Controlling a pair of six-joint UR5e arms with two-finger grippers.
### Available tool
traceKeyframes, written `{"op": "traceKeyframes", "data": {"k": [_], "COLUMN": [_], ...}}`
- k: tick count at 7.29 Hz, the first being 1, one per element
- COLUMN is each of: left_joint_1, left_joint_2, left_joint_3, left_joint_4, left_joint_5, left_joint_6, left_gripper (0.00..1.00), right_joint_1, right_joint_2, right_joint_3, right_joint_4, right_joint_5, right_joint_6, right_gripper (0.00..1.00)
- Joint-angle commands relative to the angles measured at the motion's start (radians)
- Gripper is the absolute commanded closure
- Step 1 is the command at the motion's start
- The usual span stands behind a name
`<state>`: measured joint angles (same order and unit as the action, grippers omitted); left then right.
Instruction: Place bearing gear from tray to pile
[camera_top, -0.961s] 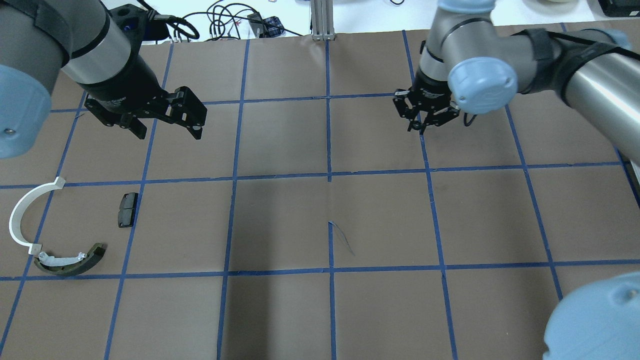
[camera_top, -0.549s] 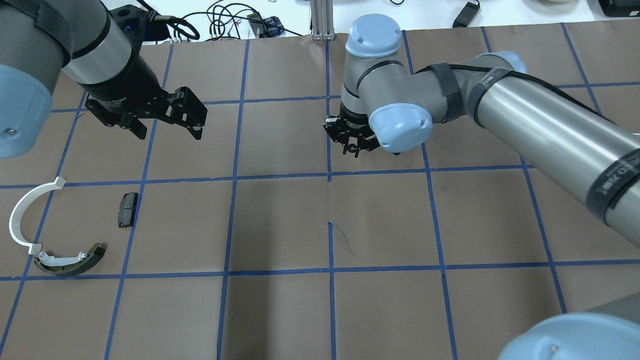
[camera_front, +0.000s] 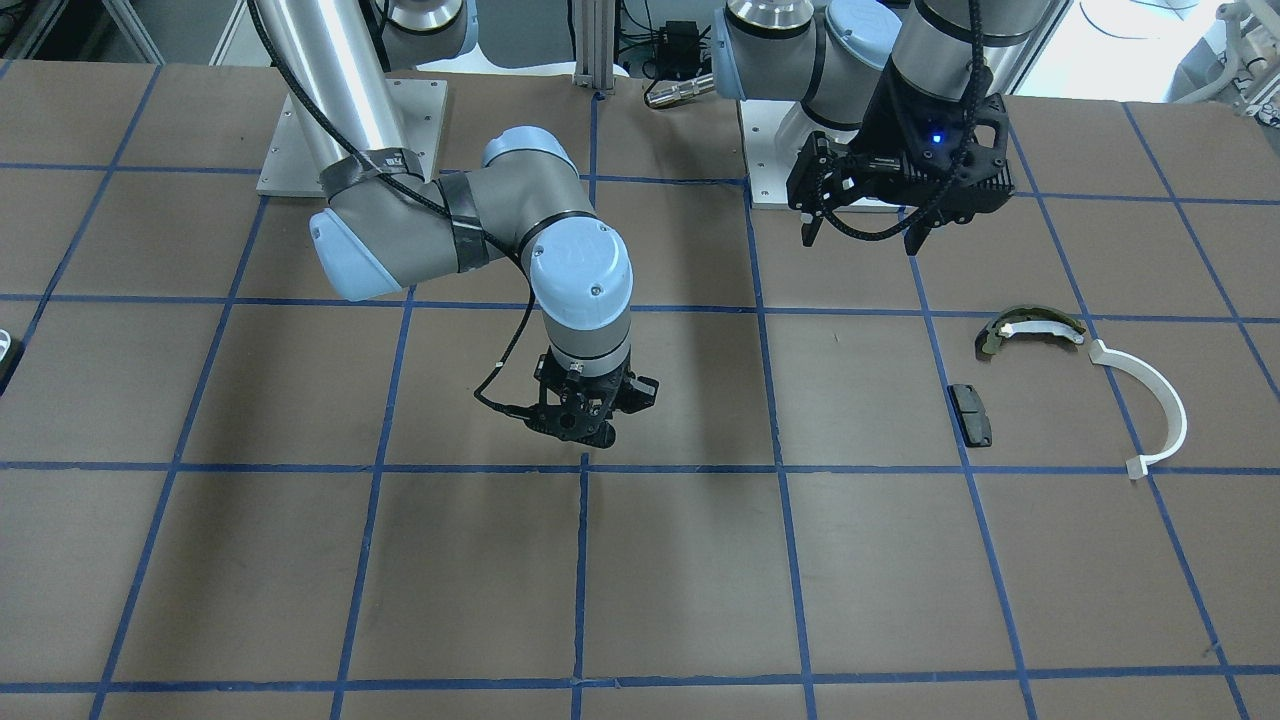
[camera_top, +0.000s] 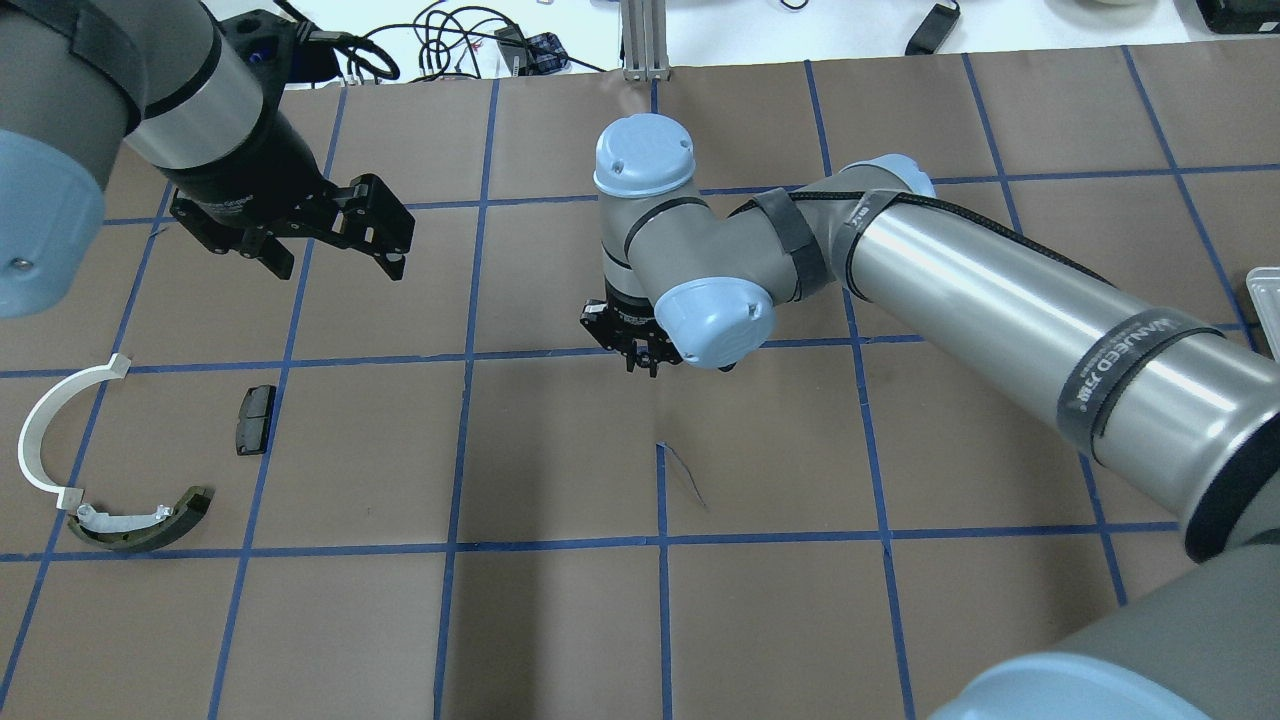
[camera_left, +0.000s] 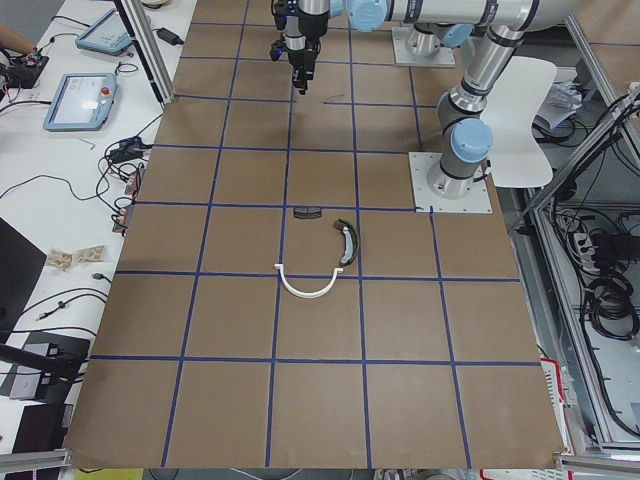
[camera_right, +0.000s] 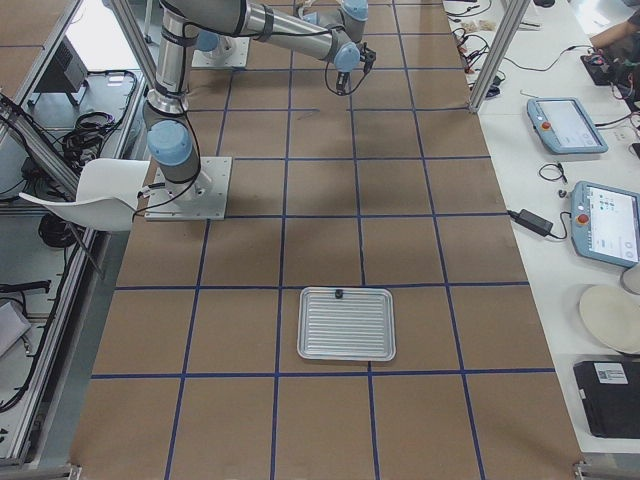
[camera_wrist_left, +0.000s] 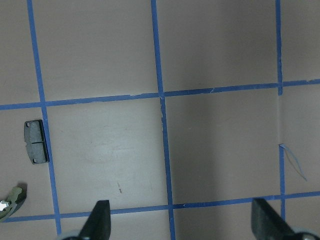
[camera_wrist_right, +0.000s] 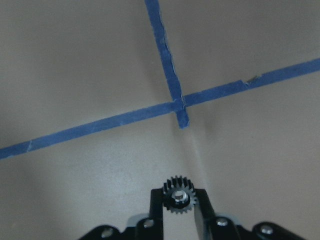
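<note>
plainly, right fingers (camera_wrist_right: 156, 214) pinch a black, toothed, silver-hubbed bearing gear (camera_wrist_right: 178, 196).

Overhead view, 12 o'clock pointing away from the robot base. I take the pad (camera_top: 255, 420) as hub. The arc (camera_top: 40, 430) lies at 9, apart from it. The shoe (camera_top: 150, 525) lies between 7 and 8, one end just beside the arc's nearer end. At 1 I have the left pincer (camera_top: 340, 268), above the table (camera_top: 560, 620). At 3, well apart, the right pincer (camera_top: 640, 362) hangs near table centre over a tape crossing (camera_wrist_right: 179, 106), with the bearing gear (camera_wrist_right: 178, 196) between its fingertips. The tray (camera_right: 347, 330) lies on the table far out at 3 from that pincer.
</note>
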<state>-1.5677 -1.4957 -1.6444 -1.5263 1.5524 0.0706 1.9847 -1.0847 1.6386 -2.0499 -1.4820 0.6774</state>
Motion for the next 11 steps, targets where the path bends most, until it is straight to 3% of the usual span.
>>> {"op": "traceKeyframes", "data": {"k": [1,2,3,4,5,6,8,11], "left_joint_1": [0.0,0.0,-0.002,-0.002,-0.002,-0.002,-0.015,-0.202], "left_joint_2": [0.0,-0.001,0.0,-0.001,-0.015,-0.043,-0.15,-0.321], "left_joint_3": [0.0,0.0,0.0,-0.002,-0.006,-0.043,-0.177,-0.212], "left_joint_4": [0.0,0.0,-0.003,-0.003,-0.003,0.009,0.336,0.516], "left_joint_5": [0.0,0.0,0.0,0.0,0.0,-0.012,-0.018,-0.005], "left_joint_6": [0.0,-0.002,-0.003,-0.005,-0.009,-0.027,-0.115,-0.334], "left_gripper": [0.0,0.0,0.0,0.0,0.0,0.0,0.0,0.0], "right_joint_1": [0.02,0.026,0.026,0.025,0.01,-0.041,-0.256,-0.549], "right_joint_2": [0.019,0.02,0.019,0.012,-0.004,-0.027,-0.133,-0.205], "right_joint_3": [0.02,0.024,0.032,0.03,0.024,0.006,0.013,0.012], "right_joint_4": [-0.018,-0.024,-0.05,-0.07,-0.082,-0.081,-0.03,0.075], "right_joint_5": [0.046,0.046,0.045,0.036,0.026,0.019,0.029,0.023], "right_joint_6": [0.002,-0.005,-0.004,-0.01,-0.024,-0.159,-0.38,-1.091], "right_gripper": [1.0,0.42,0.15,0.0,0.0,0.0,0.0,0.0]}}
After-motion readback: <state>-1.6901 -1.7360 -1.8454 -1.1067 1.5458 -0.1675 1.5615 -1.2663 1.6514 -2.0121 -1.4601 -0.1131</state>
